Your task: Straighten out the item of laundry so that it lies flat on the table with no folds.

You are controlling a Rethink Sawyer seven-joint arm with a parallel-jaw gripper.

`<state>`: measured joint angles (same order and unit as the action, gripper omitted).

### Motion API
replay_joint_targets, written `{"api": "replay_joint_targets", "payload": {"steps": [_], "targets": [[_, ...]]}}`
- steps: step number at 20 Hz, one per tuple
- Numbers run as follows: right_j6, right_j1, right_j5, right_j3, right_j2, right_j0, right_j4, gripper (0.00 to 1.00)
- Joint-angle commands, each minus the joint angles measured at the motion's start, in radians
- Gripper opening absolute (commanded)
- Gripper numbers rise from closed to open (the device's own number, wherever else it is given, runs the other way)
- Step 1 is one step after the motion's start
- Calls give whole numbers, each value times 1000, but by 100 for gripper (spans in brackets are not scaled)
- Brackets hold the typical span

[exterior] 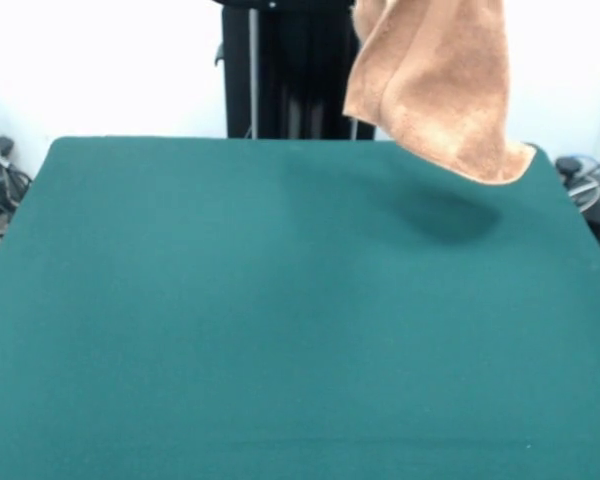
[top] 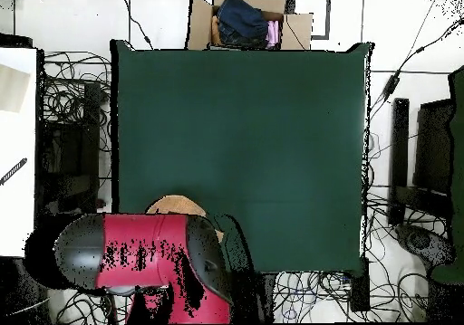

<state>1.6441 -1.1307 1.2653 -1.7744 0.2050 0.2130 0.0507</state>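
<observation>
In the front view the hand towel (exterior: 435,85) hangs down from the top edge of the picture, and in the overhead view the red and black arm (top: 145,253) is right over the spot; the gripper is clenched on the towel. The towel is orange-tan terry cloth, lifted off the table (exterior: 230,320) and hanging in the air over its far right corner as the front view shows it. It is not flat: it drapes in soft vertical folds, one layer lapped over another, and narrows to a rounded lower corner that dangles just above the green cloth, with a dark shadow under it on the surface. In the overhead view only a small curved piece of the same orange-tan cloth (top: 177,204) shows beyond the arm, at the table's edge (top: 122,158) nearest the robot. No label, border band or writing can be seen on the towel in either view. Beyond the table's opposite edge in the overhead view stands an open cardboard box (top: 249,23) holding dark and pink fabric.
</observation>
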Motion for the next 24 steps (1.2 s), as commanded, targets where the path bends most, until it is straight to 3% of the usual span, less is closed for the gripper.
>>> {"api": "replay_joint_targets", "payload": {"steps": [1, 24], "targets": [[311, 58, -118, -159, 23, 17, -16, 0], [309, 116, -325, -260, 18, 12, -63, 0]]}}
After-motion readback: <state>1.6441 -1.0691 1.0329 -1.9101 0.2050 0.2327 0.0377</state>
